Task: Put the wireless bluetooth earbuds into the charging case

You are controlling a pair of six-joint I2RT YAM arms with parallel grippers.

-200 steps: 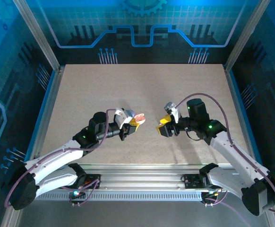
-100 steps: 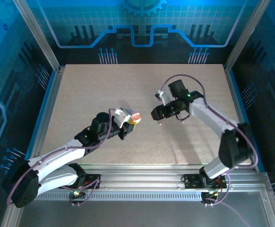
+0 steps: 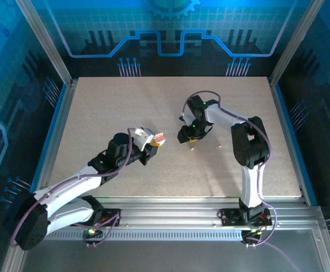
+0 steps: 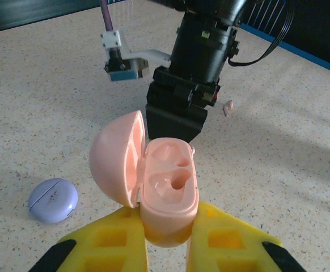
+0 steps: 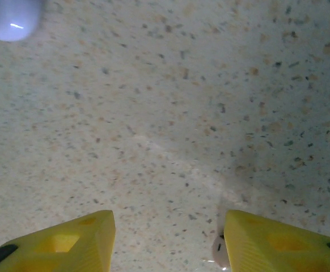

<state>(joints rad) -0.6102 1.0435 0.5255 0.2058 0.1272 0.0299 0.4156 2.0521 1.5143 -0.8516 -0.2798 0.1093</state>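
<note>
Ref. landmark: the pink case [image 4: 168, 187], lid hinged open.

1. Table [image 3: 153, 102]: speckled beige top. Pink case is held clear above it, approx. mid-table.
2. L arm [image 3: 68, 187]: runs from the near edge up to the pink case.
3. R arm [image 3: 241, 133]: bent back on itself, wrist end just to the right of the pink case in the top view.
4. L gripper [image 4: 168, 224]: yellow fingers [image 4: 105, 243] closed on the lower body of the pink case, one each side, firm contact. Case is upright, lid swung to the view's left; both moulded seats show bare pink.
5. R gripper [image 3: 186, 137]: pointing down at the table, close beyond the pink case but not touching it. Wrist view [image 5: 168, 238]: jaws wide apart, holding nothing, table surface between them.
6. Lavender case [image 4: 53, 199]: round, shut, flat on the table, to the left of and below the pink case in the L wrist view, apart from it.
7. Earbud 1 [image 3: 192, 148]: on the table, just right of the pink case, under the R gripper. In the R wrist view [image 5: 216, 253] it sits beside the inner edge of the right-hand finger; contact cannot be told.
8. Earbud 2 [image 4: 228, 106]: pale, loose on the table, further right of the pink case, past the R gripper.
</note>
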